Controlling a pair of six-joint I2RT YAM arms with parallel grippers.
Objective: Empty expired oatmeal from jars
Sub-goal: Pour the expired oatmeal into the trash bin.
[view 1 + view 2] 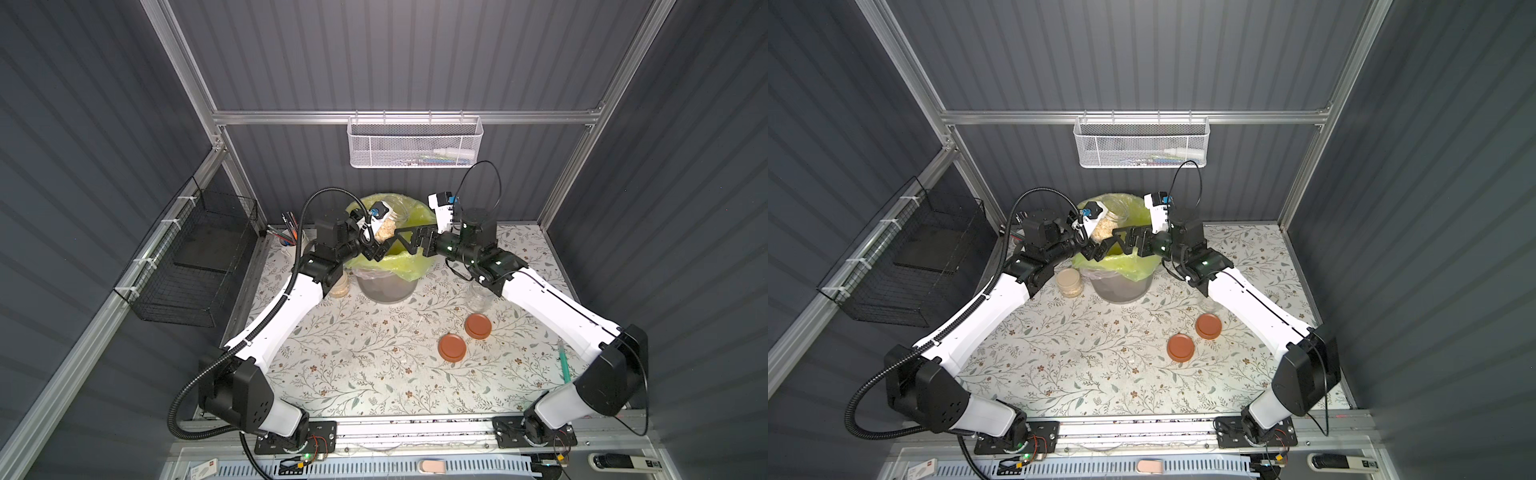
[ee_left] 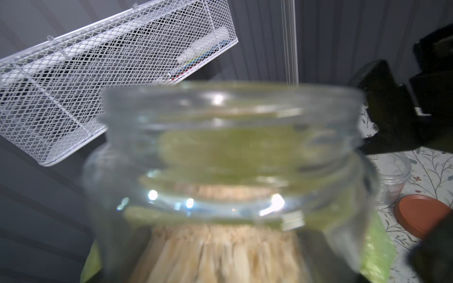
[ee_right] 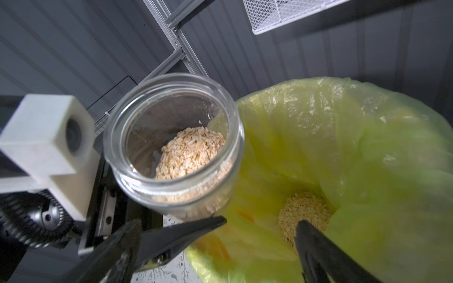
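Observation:
My left gripper [image 1: 380, 243] [image 1: 1098, 245] is shut on a clear lidless jar [image 1: 388, 220] [image 1: 1106, 222] [image 2: 230, 147] [image 3: 171, 137], tilted mouth-first over the bin's yellow-green bag [image 1: 415, 262] [image 3: 343, 147]. Oatmeal [image 3: 191, 152] [image 2: 220, 252] lies in the jar's lower part. More oatmeal [image 3: 304, 210] sits deep in the bag. My right gripper [image 1: 403, 241] [image 1: 1121, 241] [image 3: 263, 220] stands open over the bag, just beside the held jar, with nothing between its fingers. A cream-lidded jar [image 1: 1069, 282] of oatmeal stands left of the bin. An empty lidless jar [image 1: 478, 297] stands under my right arm.
Two terracotta lids [image 1: 478, 326] [image 1: 452, 348] lie on the floral table right of centre. The grey bin [image 1: 386, 289] stands at the back middle. A white pen cup [image 1: 291, 241] is at back left, a green pen [image 1: 564, 361] at the right edge, a white mesh basket [image 1: 415, 141] on the wall.

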